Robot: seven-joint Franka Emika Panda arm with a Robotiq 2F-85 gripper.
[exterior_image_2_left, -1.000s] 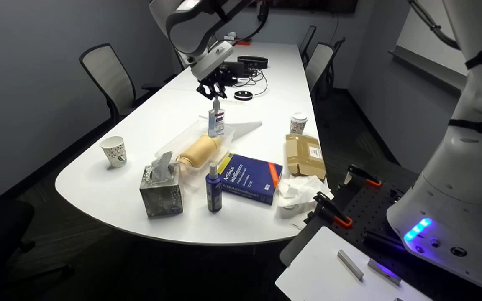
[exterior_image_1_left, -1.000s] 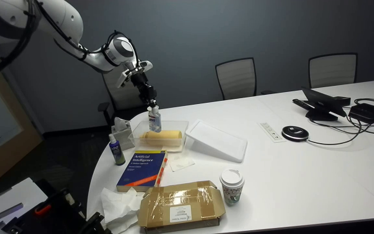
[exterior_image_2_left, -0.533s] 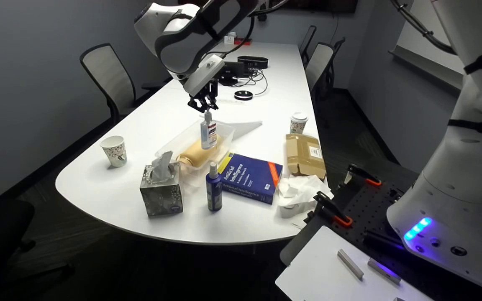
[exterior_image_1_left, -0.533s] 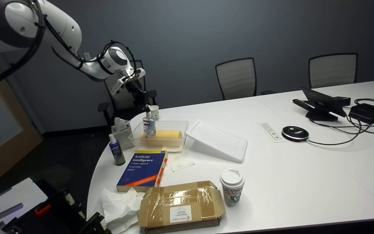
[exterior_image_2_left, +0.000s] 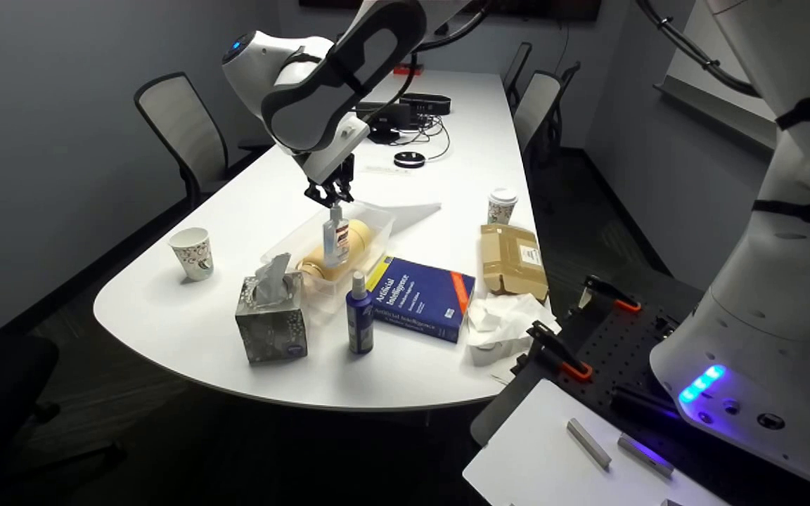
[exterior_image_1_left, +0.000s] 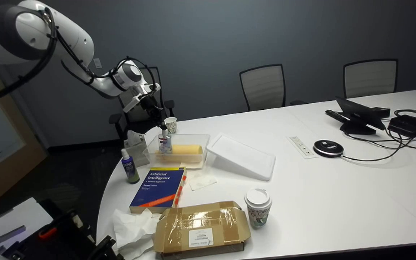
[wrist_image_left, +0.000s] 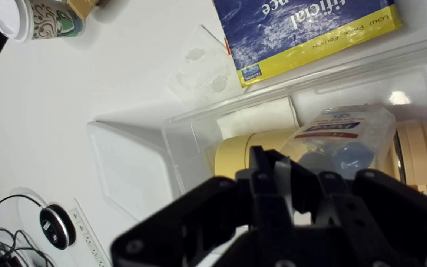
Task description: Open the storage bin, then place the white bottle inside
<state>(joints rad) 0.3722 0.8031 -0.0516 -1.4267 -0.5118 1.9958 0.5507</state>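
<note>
The uncovered bin gives a way in from above, though a yellow flask lies lengthwise inside, under the clear bottle in the fingers. The tissue box hems in one end, the tilted lid the other, and the book one long side; the opposite side borders free table.

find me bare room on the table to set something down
A wide bare patch lies between the white lid, lidded cup and round black device. A smaller one: between the paper cup, tissue box and rounded end of the table. Crowded: the storage bin, with book close by and the gripper holding the sanitizer bottle there.
</note>
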